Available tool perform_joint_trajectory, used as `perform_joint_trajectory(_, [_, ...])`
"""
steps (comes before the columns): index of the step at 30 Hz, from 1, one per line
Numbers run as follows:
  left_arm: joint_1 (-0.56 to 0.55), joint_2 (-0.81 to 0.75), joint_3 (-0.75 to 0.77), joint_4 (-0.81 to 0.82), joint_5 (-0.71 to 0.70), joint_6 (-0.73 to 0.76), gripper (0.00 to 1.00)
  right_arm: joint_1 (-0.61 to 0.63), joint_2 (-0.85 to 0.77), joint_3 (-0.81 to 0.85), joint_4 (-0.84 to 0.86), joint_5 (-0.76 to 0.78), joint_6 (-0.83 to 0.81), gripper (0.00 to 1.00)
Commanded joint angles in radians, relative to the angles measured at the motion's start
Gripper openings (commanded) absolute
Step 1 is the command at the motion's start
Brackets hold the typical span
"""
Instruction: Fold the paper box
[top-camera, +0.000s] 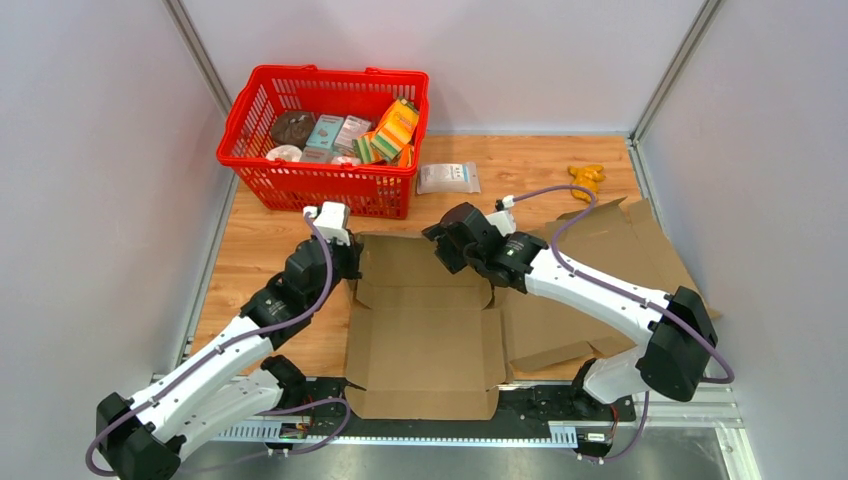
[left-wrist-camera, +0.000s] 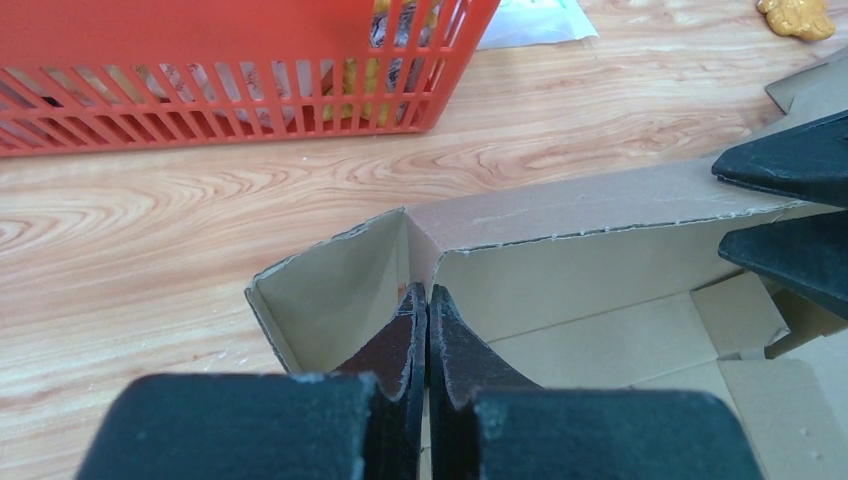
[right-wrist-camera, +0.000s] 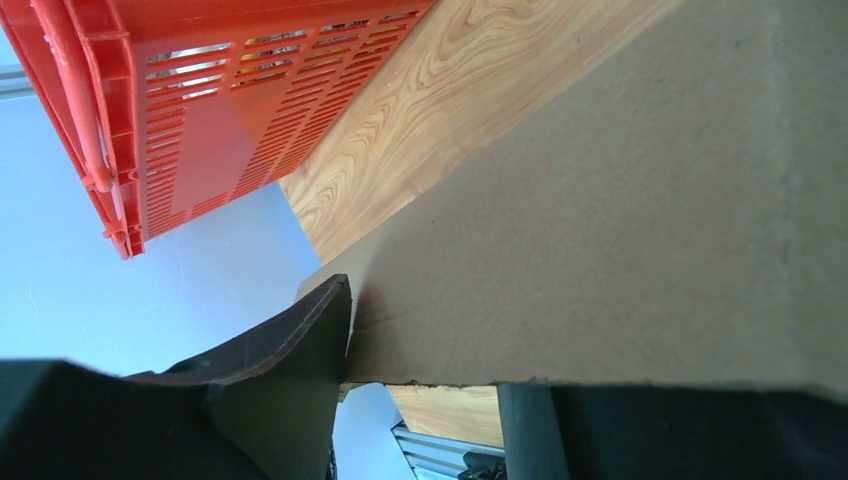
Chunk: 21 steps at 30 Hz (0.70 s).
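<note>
Box sits mid-surface, open side up, between my two arms. Its base and right flap lie flat. The near flap hangs past the surface edge, over the rail by my bases. The far wall is raised, and so is the short left flap; the two meet at the far-left corner.

Left claw: pressed together, tips inside that far-left corner, right at the crease. I see nothing between the fingers.

Right claw: spread, at the right end of the far wall, with one finger on each side of the wall's top edge. In my right wrist view one finger lies against the cardboard. Can't tell if the other pad touches it.

A second sheet of cardboard lies flat on the right, partly under my right arm and touching the box's right side.

Red basket is at the far left, just beyond the box's corner, with packaged goods inside. A white packet lies just right of the basket. A small yellow item sits further right, near the back wall. The surface is wood-grain.
</note>
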Motion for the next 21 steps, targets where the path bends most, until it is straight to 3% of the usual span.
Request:
perform_joint_trajectory(1, [-0.003,-0.016,-0.028,-0.036,0.026,-0.025,0.01,0.006,-0.012,0.044,-0.033,0.057,-0.026,0.52])
perform_joint_trajectory(7, [-0.005,-0.018,-0.025,-0.036,0.057,-0.019,0.02,0.008,0.076,0.136,-0.027,0.045,-0.034,0.43])
perform_joint_trajectory(8, [-0.005,-0.027,-0.023,-0.036,0.077,-0.017,0.03,0.006,0.078,0.138,-0.021,0.046,-0.037,0.32])
perform_joint_trajectory(9, [-0.003,-0.033,-0.025,-0.036,0.089,-0.014,0.05,0.008,0.078,0.124,-0.013,0.051,-0.038,0.27])
perform_joint_trajectory(13, [-0.005,-0.108,-0.023,-0.074,0.091,-0.031,0.40,0.002,0.045,0.035,0.053,0.051,-0.045,0.09])
perform_joint_trajectory(15, [-0.002,-0.179,-0.020,-0.129,0.060,-0.039,0.49,-0.009,0.025,0.011,0.088,0.043,-0.064,0.04])
perform_joint_trajectory(21, [-0.002,-0.361,-0.011,-0.315,-0.059,-0.115,0.52,-0.047,-0.030,-0.069,0.168,0.013,-0.098,0.01])
